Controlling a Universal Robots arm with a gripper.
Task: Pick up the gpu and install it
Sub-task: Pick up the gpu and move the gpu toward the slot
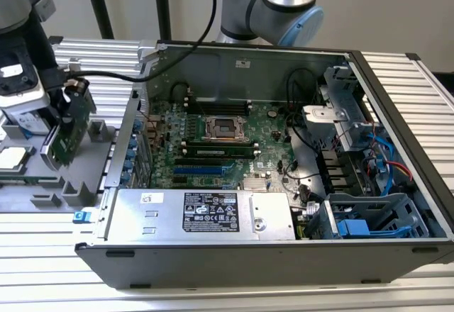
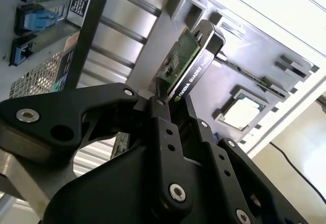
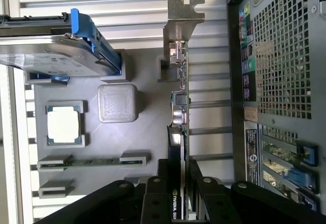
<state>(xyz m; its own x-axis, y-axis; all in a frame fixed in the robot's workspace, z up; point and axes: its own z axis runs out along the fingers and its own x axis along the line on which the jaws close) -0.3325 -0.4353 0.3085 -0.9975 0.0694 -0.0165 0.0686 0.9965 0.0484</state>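
The gpu (image 1: 71,133), a green card with a black cover and a silver end bracket (image 3: 182,18), stands on edge over the grey parts tray (image 1: 42,184), at the exterior view's left. My gripper (image 1: 60,103) is shut on it, the black fingers (image 2: 165,127) clamping the card's two faces. Both wrist views show the gpu (image 2: 187,63) (image 3: 178,107) sticking out from my gripper (image 3: 178,183). Its bracket end lies near a small holder block (image 3: 165,71) on the tray. I cannot tell whether the card still touches the tray. The gpu is outside the computer case (image 1: 284,64).
The open case holds the green motherboard (image 1: 213,142), a silver power supply (image 1: 206,213) and drive cages (image 1: 369,220). Its perforated rear wall (image 3: 280,66) runs close beside the card. The tray also carries a processor (image 3: 64,123), a RAM stick (image 3: 91,161) and a hard drive (image 3: 51,56).
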